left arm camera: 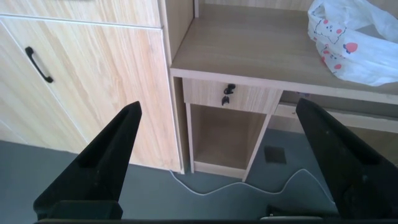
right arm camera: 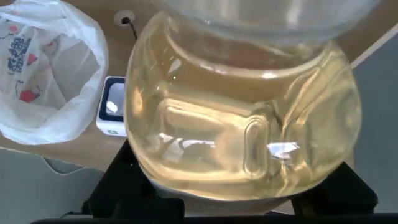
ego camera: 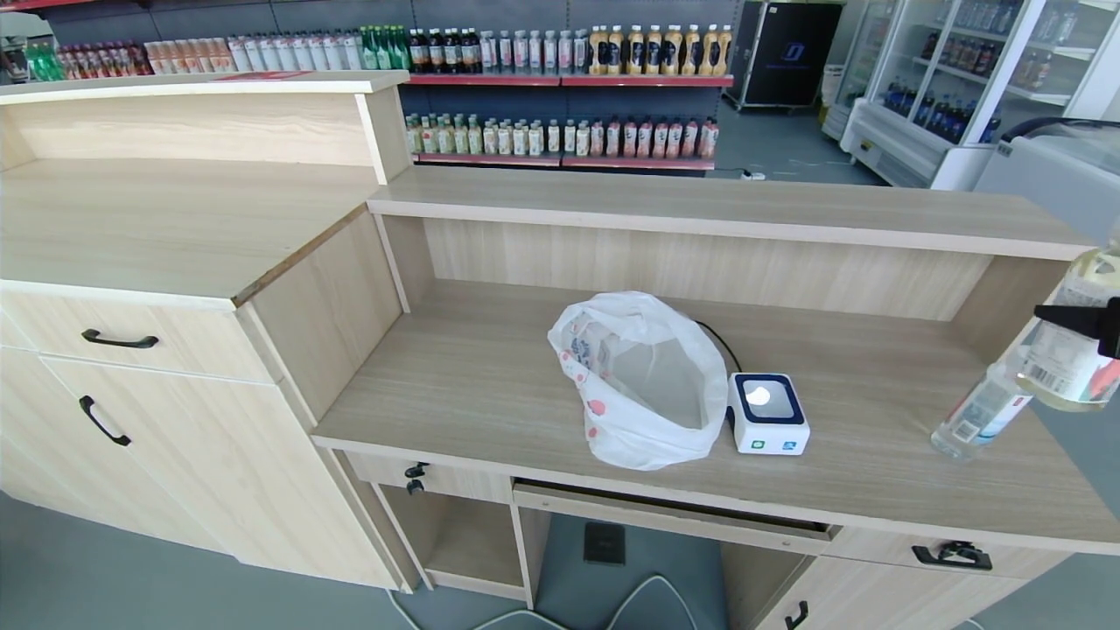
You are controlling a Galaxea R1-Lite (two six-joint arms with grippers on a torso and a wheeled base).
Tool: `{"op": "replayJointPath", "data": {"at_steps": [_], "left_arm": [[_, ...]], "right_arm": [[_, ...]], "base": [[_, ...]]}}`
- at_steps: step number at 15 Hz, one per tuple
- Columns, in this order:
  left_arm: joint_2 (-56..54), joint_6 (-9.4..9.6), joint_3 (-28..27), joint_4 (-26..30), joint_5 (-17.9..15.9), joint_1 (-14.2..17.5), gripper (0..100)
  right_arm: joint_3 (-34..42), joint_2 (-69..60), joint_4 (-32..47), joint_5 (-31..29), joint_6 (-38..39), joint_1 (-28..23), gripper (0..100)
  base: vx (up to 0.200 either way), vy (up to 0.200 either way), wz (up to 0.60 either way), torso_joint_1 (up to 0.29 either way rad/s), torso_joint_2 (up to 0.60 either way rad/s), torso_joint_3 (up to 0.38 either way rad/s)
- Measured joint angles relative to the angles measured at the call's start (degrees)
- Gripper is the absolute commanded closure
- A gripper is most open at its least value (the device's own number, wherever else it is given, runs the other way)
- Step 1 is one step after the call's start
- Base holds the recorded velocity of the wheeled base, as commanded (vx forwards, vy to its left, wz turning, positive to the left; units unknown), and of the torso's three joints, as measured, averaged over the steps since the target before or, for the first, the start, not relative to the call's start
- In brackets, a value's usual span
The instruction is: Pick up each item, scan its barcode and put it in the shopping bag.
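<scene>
Wooden counter (ego camera: 490, 385) bears shopping bag (ego camera: 643, 385), scanner (ego camera: 767, 413) and clear bottle (ego camera: 980, 416).

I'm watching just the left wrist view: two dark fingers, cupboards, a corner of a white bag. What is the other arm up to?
Observer: The right gripper holds a bottle of yellowish drink in the air by the right end of the counter.
Visitor: Where would it get scanned?
Observer: A small white scanner stands on the counter, right beside the shopping bag.
Visitor: Any more items waiting?
Observer: One clear bottle sits near the counter's right edge.
</scene>
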Motion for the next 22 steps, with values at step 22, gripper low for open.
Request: {"op": "replayJointPath", "data": {"at_steps": [22], "left_arm": [[0.0, 0.0, 0.0, 0.0, 0.02, -0.02, 0]], "right_arm": [[6.63, 13.62, -36.49, -30.92, -3.25, 26.3, 100]], "base": [[0.0, 0.0, 0.22, 0.001, 0.0, 0.001]]}}
